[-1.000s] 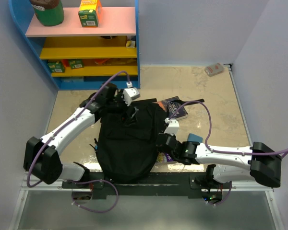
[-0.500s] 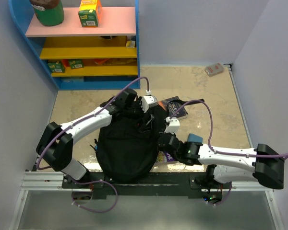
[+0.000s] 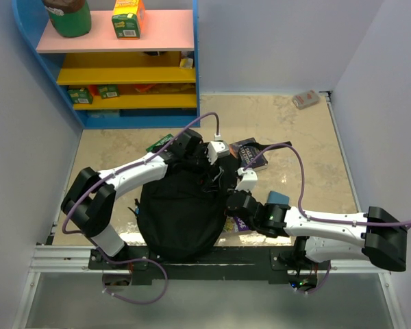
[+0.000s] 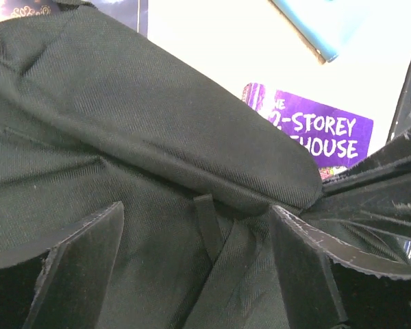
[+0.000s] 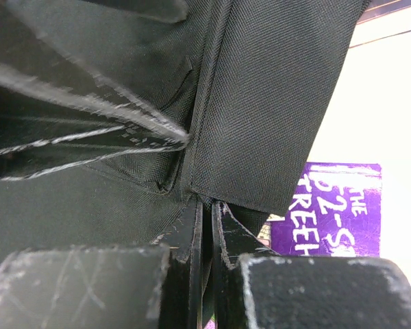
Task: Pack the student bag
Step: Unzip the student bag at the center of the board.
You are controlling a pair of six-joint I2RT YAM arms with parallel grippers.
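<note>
The right gripper (image 5: pixel 207 209) pinches an edge of the large black fabric backpack (image 3: pixel 181 212); the left gripper (image 4: pixel 192 264), spread wide, is just over it.

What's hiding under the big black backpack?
A purple book pokes out from under the backpack. Only part of its cover shows. The bag hides the rest, and anything else underneath can't be seen.

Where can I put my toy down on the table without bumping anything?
Bare table runs between the blue shelf and the small box, and down its right edge. It's crowded beside the bag, where the purple book, left gripper and right gripper meet.
</note>
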